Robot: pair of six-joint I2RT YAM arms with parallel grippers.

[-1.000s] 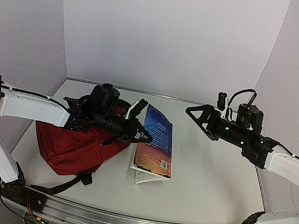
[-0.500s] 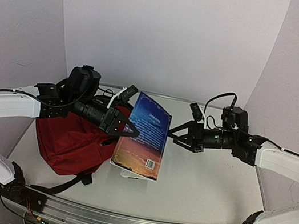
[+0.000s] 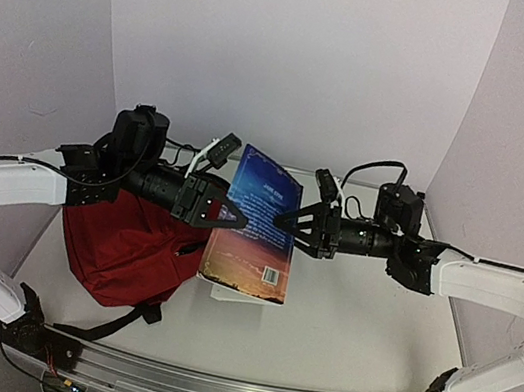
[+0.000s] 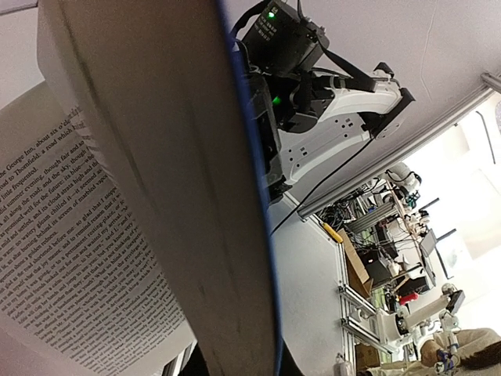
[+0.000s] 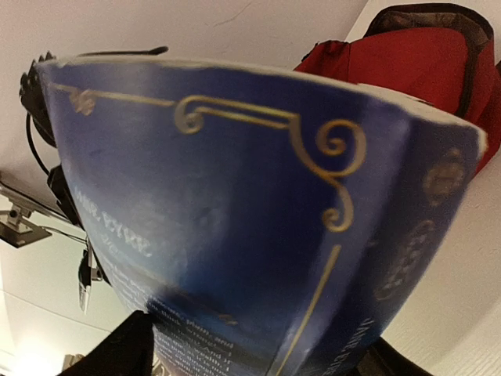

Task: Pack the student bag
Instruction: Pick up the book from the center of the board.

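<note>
Well, starting at the left, the dark red fabric backpack (image 3: pixel 120 252) with its black straps lies slumped on the pale grey table (image 3: pixel 363 315), under the left arm. From where I stand I cannot tell whether its mouth is unzipped. Above its right side the left gripper (image 3: pixel 232 219) is clamped nearly closed on the left edge of a thick blue paperback book with gold scrollwork (image 3: pixel 256 231). It holds the book clear of the tabletop with the barcode end hanging down. In the left wrist view the pages fan loose beside the cover, so I judge the pinch has only part of the book, which is probably why a second hand is close by. On the far side the right gripper (image 3: pixel 288 223) sits at the book's right edge with its jaws spread; whether they touch the cover I cannot make out. My guess is a handover, to pass the floppy volume from the left hand to the right.
</note>
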